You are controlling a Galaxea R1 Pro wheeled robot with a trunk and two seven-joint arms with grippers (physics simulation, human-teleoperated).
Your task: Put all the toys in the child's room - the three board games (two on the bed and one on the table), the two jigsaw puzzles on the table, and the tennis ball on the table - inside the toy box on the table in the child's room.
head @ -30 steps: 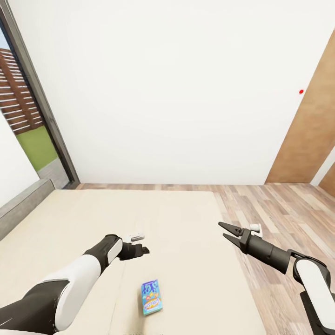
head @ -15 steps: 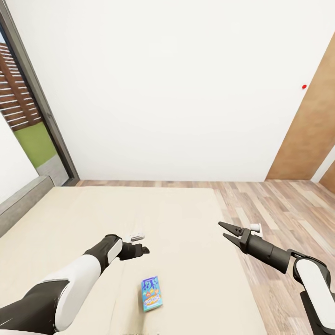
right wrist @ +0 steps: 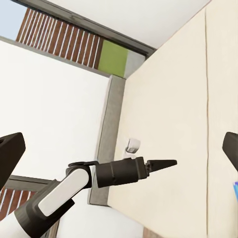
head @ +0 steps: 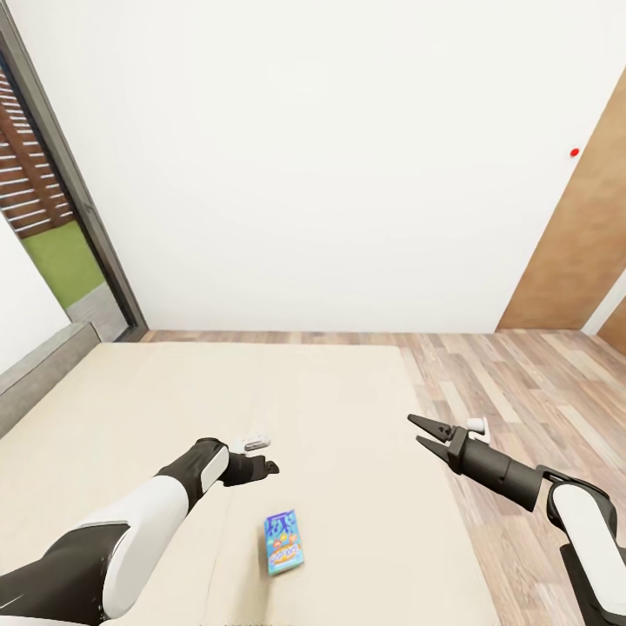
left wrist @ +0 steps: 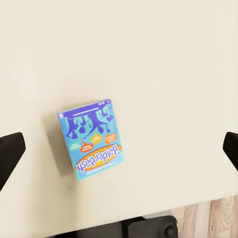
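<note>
A small teal-blue board game point(head: 283, 542) lies flat on the cream mattress of the bed point(head: 330, 409), near its front edge. My left gripper point(head: 266, 467) hovers above the mattress just beyond and to the left of the box. In the left wrist view the same board game point(left wrist: 91, 139) lies below and between the wide-apart fingers point(left wrist: 10, 153), so that gripper is open and empty. My right gripper point(head: 420, 432) hangs open over the bed's right edge, holding nothing. The right wrist view looks across at my left gripper point(right wrist: 166, 162) above the mattress.
The bed's dark grey frame point(head: 35, 382) runs along the left, with a glass door point(head: 52, 217) behind it. Wood-plank floor point(head: 539, 391) lies right of the bed. A white wall stands ahead and a brown wooden panel point(head: 582, 252) at the far right.
The whole picture has shifted a little upward, so the camera has moved. Both arms keep the same pose and the board game has not moved on the mattress.
</note>
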